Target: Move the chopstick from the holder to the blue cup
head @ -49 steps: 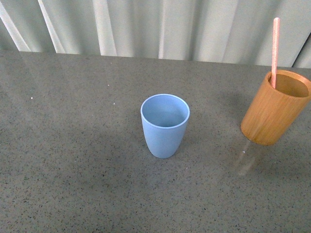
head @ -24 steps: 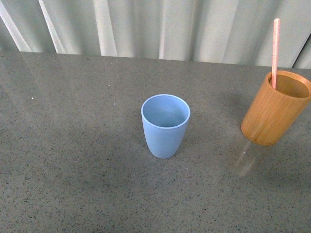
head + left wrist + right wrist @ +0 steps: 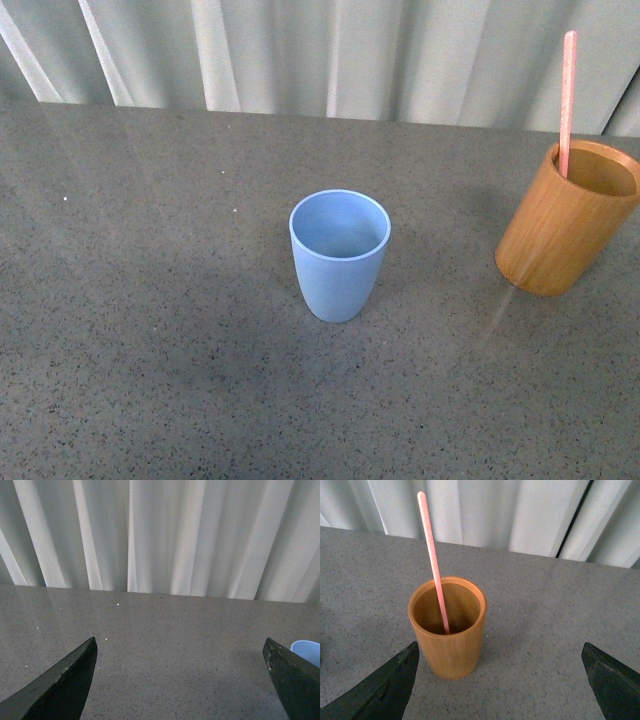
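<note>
Chopstick point(image 3: 434, 565) in holder point(image 3: 451, 655), foot hidden, left pincer point(image 3: 179, 642), right pincer point(image 3: 500, 645) seemingly spread, empty

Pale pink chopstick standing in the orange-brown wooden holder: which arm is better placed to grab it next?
Right. The open right gripper faces the pale pink chopstick and orange-brown wooden holder directly; the open left gripper faces grey speckled table, with only an edge of the light blue plastic cup in view.

Pale pink chopstick point(image 3: 567, 100) standing in wooden holder point(image 3: 565, 222) (leaning slightly), light blue cup point(image 3: 339, 256) upright, seemingly empty
</note>
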`<state>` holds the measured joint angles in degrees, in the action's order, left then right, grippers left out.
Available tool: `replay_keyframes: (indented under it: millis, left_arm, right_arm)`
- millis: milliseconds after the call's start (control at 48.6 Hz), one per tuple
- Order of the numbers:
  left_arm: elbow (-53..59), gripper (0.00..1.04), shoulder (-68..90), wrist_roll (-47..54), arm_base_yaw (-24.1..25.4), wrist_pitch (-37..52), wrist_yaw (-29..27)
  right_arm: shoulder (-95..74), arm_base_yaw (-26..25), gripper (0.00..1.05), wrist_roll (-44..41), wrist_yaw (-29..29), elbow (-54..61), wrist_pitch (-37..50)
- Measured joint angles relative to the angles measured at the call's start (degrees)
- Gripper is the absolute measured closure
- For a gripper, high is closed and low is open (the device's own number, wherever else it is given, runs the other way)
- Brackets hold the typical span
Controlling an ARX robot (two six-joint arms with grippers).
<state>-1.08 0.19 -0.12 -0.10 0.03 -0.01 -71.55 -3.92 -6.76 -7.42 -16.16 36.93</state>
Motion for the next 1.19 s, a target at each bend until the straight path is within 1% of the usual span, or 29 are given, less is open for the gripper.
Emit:
replay_keyframes:
  millis: [82, 185, 432, 843, 1193]
  left_arm:
    - [0.0, 0.07, 0.0, -0.02, 0.0, 0.0, 0.0]
    - [0.0, 0.07, 0.0, 0.0, 0.0, 0.0, 0.0]
    - [0.0, 0.07, 0.0, -0.02, 0.0, 0.0, 0.0]
    - [0.0, 0.07, 0.0, 0.0, 0.0, 0.0, 0.0]
    - [0.0, 0.07, 0.0, 0.0, 0.0, 0.0, 0.0]
  right_arm:
    - [-7.63, 0.92, 0.1, -0.59, -0.04, -2.99, 5.09]
    - [-13.99, 1.77, 0.1, -0.48, 0.59, -6.67, 9.27]
    - [-23.43, 4.35, 0.1, 2.16, 1.4, -13.16, 13.75]
    - [-32.35, 7.06, 0.1, 4.31, 4.04, -22.91, 13.9]
    - [-37.53, 8.48, 0.11, 5.18, 4.92, -27.41, 14.27]
